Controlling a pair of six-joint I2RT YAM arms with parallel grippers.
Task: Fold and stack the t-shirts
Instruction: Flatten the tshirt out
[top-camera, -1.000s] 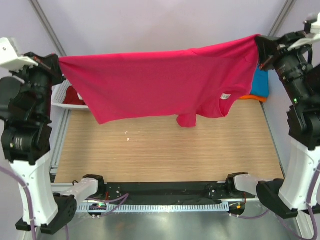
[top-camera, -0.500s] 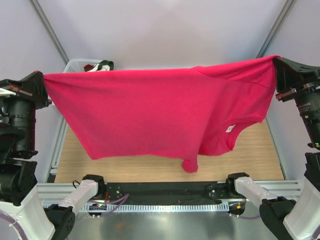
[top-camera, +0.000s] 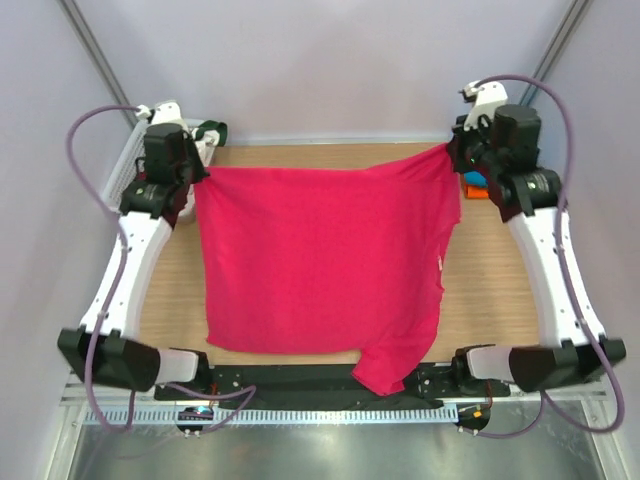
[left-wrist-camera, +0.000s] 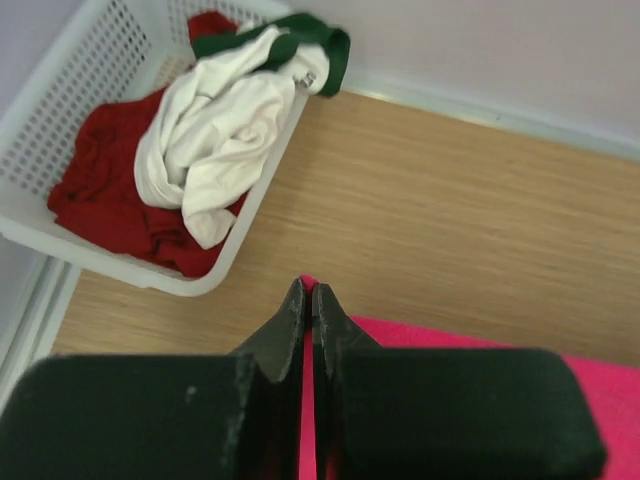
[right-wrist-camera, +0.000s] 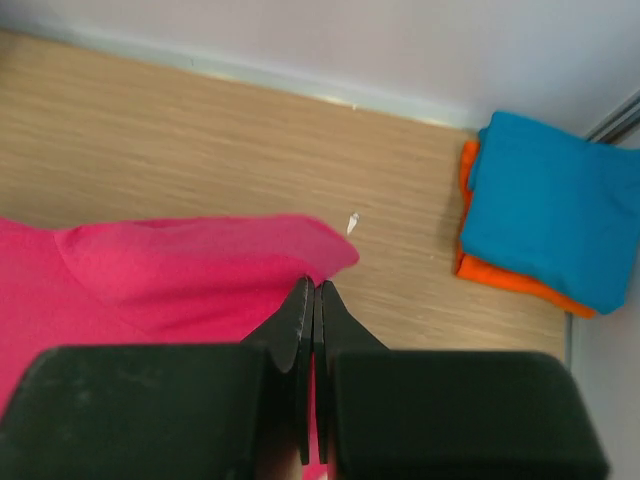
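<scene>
One wooden table (top-camera: 490, 290) has one magenta-pink t-shirt (top-camera: 320, 260) held up, spread in the air over its middle, with a lower corner hanging past the near edge. Two arms reach to the far edge. The left gripper (left-wrist-camera: 308, 292) and right gripper (right-wrist-camera: 311, 290) are each clenched on a far corner of this shirt. One white lattice basket (left-wrist-camera: 100, 60) sits at the far left and holds three crumpled shirts: a dark red shirt (left-wrist-camera: 100, 190), a white shirt (left-wrist-camera: 215, 130) and a green shirt (left-wrist-camera: 325, 45). At the far right two folded shirts are stacked, a teal shirt (right-wrist-camera: 545, 205) on an orange shirt (right-wrist-camera: 500, 275).

A magenta-pink t-shirt (top-camera: 320, 260) hangs spread between both raised grippers over the table (top-camera: 490, 290), one sleeve over the near edge. A folded teal t-shirt (right-wrist-camera: 545, 205) tops an orange one (right-wrist-camera: 500, 275). A white t-shirt (left-wrist-camera: 215, 140), a dark red one (left-wrist-camera: 100, 190) and a green one (left-wrist-camera: 320, 45) sit crumpled in a basket (left-wrist-camera: 150, 275).
</scene>
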